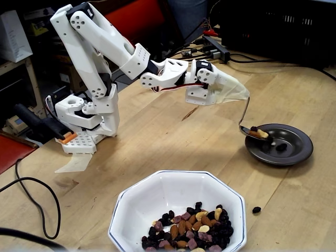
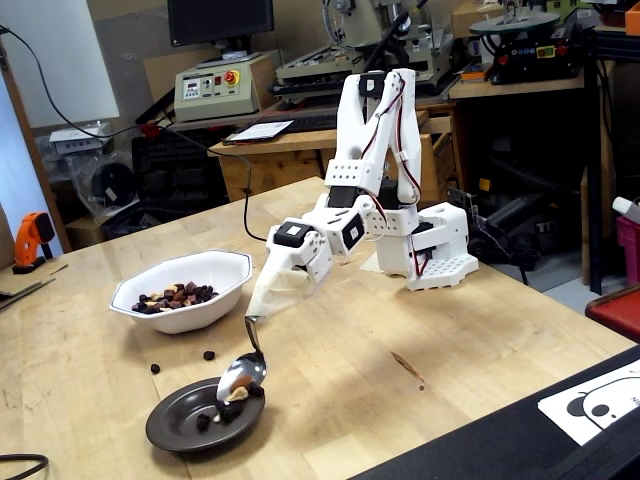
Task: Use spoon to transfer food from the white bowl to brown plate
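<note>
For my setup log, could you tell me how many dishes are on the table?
2: the white bowl holding the food, and the brown plate, which sits beneath the spoon. None seems hidden.

white bowl [image 1: 157, 202] bottom cut off, claw [image 2: 262, 312] fingers hidden under covering
</note>
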